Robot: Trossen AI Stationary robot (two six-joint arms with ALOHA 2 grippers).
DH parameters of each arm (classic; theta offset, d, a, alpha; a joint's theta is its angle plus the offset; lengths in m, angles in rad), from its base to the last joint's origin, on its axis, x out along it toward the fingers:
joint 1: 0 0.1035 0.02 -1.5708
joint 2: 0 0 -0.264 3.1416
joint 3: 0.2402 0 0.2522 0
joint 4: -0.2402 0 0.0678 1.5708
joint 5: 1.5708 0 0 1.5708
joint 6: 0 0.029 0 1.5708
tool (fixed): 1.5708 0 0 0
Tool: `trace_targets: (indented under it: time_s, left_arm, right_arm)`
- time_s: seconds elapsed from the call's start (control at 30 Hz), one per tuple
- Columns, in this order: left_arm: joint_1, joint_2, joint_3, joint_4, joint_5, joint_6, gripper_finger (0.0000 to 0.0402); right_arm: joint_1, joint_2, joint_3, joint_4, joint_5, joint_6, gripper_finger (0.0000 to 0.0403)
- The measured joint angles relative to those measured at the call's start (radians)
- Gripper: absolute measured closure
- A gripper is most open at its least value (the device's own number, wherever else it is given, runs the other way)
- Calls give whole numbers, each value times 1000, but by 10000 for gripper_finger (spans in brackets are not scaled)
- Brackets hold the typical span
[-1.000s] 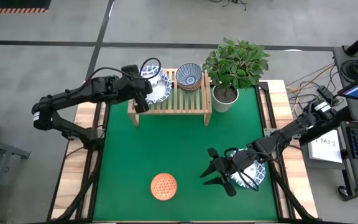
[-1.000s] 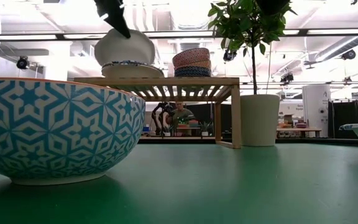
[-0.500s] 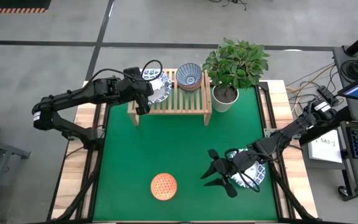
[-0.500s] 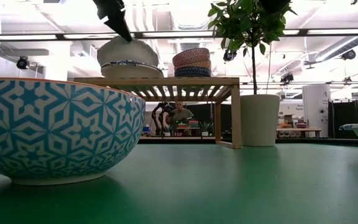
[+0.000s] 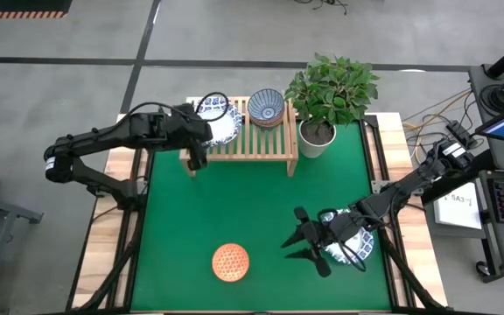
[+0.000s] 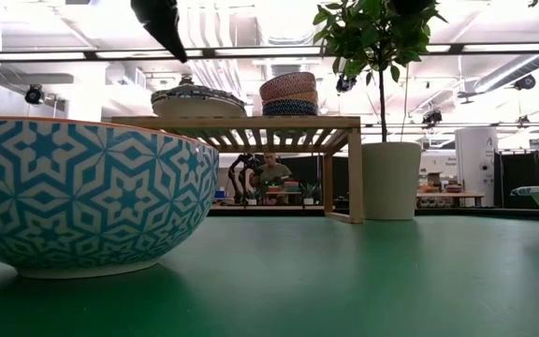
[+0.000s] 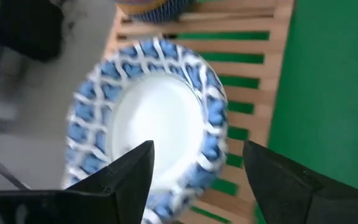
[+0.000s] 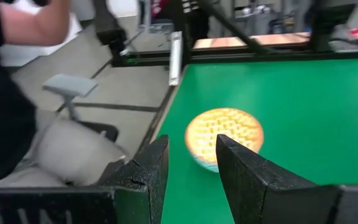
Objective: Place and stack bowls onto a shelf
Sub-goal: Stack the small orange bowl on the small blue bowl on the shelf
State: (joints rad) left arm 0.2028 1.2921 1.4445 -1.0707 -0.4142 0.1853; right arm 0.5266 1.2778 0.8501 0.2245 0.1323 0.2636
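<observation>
A white bowl with a blue patterned rim [image 7: 148,118] lies level on the left end of the light-wood shelf [image 5: 250,140]; it also shows as the white bowl [image 6: 197,99] in the low view. My left gripper [image 7: 194,158] hovers open above it, its fingers apart from the rim. A stack of small bowls [image 5: 266,107] sits mid-shelf. An orange bowl [image 5: 231,262] stands near the mat's front edge. My right gripper [image 5: 297,242] stands open beside it, pointing at it. Another blue-rimmed bowl [image 5: 359,249] lies under that arm's wrist.
A potted plant [image 5: 322,131] stands at the shelf's right end. The green mat [image 5: 234,201] lies bare between shelf and orange bowl. In the right wrist view a person's arm [image 8: 30,25] shows off the table's left side.
My left gripper has opened, let go of the white bowl and moved down a little. The bowl, tipped on edge a second ago, has dropped level on the shelf's left end.
</observation>
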Motion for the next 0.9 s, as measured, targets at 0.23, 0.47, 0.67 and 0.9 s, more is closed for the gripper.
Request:
trace_targets:
  time_s: [0.23,0.47,0.67,0.9]
  left_arm:
    - [-67,-27,-23,-84,84,-290,186]
    - [-315,-99,-178,37,119,-382,198]
    - [-566,-104,-318,245,122,-467,199]
    - [-729,-4,-411,499,90,-499,199]
  right_arm:
    - [2,0,0,-4,216,107,280]
    - [4,34,-1,-5,280,140,280]
    - [4,104,-1,-1,280,156,280]
    - [11,165,-1,36,278,140,280]
